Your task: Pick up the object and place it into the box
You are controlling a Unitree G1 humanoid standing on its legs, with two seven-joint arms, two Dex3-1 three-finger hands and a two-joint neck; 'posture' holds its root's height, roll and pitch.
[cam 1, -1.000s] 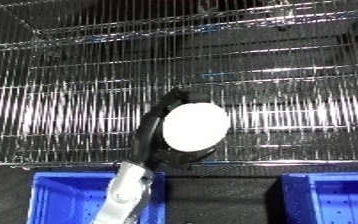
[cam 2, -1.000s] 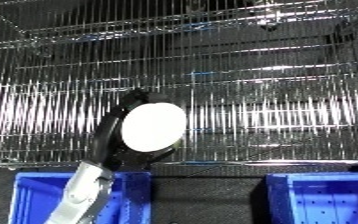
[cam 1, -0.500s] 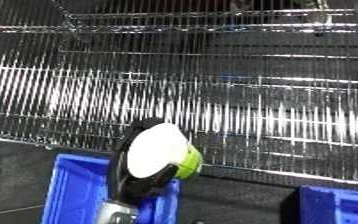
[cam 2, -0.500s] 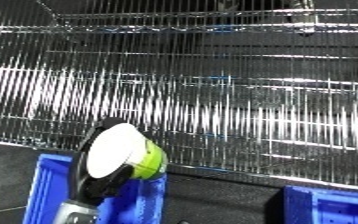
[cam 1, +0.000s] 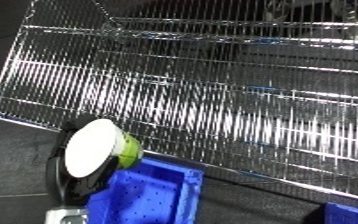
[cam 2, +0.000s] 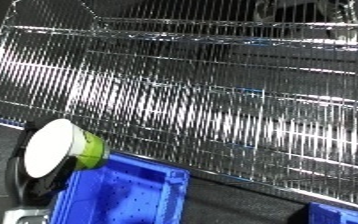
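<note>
Low at the left, a black robot hand (cam 1: 66, 170) curls its fingers round a green cylindrical container with a white round lid (cam 1: 100, 154), lid toward the camera. It hangs at the left rim of a blue perforated plastic bin (cam 1: 149, 197). Behind spans a silver wire rack shelf (cam 1: 246, 115). At the far right, another blue bin's corner (cam 2: 344, 215) shows.

Green, white-lidded cup (cam 2: 64, 150) in left hand (cam 2: 29, 184) above blue bin (cam 2: 122, 195)
</note>
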